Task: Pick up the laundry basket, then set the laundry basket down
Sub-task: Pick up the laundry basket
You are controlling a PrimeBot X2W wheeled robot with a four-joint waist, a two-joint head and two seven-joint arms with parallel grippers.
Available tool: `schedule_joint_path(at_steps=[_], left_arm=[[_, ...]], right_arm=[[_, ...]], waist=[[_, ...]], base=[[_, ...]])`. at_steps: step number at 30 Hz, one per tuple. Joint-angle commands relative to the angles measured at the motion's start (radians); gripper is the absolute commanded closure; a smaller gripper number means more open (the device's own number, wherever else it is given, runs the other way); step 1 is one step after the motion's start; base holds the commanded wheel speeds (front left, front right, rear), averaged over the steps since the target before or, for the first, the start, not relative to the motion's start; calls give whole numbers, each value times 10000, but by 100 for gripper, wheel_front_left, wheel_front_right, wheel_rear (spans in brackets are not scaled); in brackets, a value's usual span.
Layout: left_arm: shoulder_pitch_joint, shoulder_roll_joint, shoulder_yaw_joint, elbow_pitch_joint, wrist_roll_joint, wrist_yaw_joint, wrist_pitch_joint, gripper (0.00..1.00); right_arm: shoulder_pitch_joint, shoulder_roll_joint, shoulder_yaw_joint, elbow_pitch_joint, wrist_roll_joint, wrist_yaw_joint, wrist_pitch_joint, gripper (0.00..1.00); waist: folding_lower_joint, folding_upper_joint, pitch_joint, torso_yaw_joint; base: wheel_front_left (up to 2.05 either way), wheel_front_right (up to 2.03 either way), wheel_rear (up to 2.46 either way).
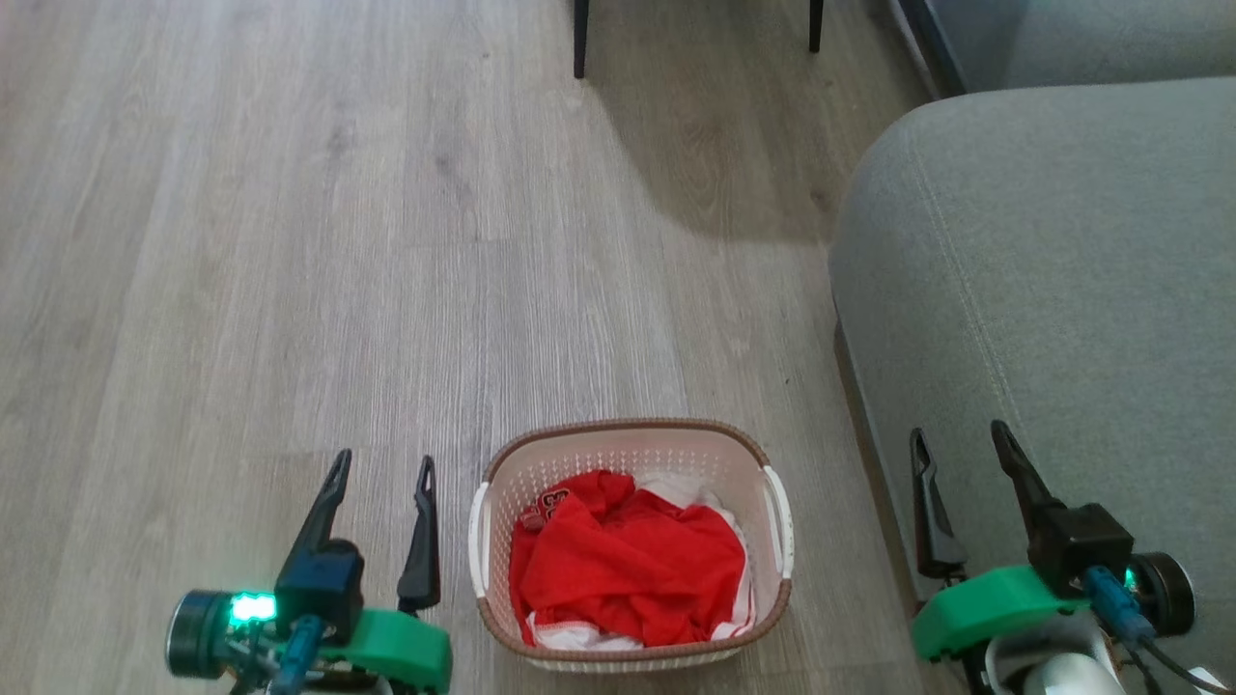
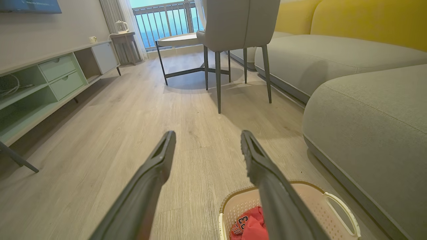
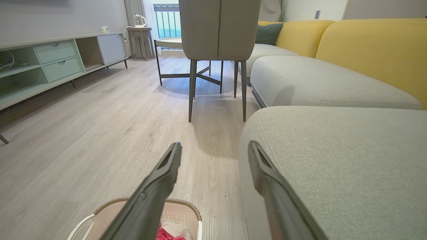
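Between left gripper [image 1: 384, 458] and right gripper [image 1: 958, 430], both spread and empty: laundry basket [image 1: 628, 426], nearer left, handles [image 1: 478, 541] facing outward toward each.

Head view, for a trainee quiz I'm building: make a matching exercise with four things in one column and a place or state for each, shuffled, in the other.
1 laundry basket
2 red garment
3 sofa
4 left gripper

A open, fingers apart
B standing on the wood floor
C grey, at the right edge
D lying inside the basket

Pairs: 1-B; 2-D; 3-C; 4-A
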Motion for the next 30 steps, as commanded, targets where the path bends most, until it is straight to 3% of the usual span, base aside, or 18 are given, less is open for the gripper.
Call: schedule_joint_path(at_steps=[1,9,17,30], left_arm=[[-312,-41,371,-279,-20,-19,-95,0],[-1060,-223,585,27,-334,-227,-95,0],[-2424,-373,836,914,-443,-383,-95,0],[-4548,-492,1046,3609,-834,-532,-95,0]], right_arm=[[-256,-121,187,-344,-90,69,-132,0],[-1097,-121,224,-126,17,69,-132,0],[-2553,-121,195,843,262,69,-132,0],[-4874,-121,491,3622,668,69,-132,0]], waist=[[0,0,96,9],[0,0,1451,-12],[0,0,3436,-129],[0,0,6107,-77]], base=[[0,0,0],[0,0,0],[0,0,0],[0,0,0]])
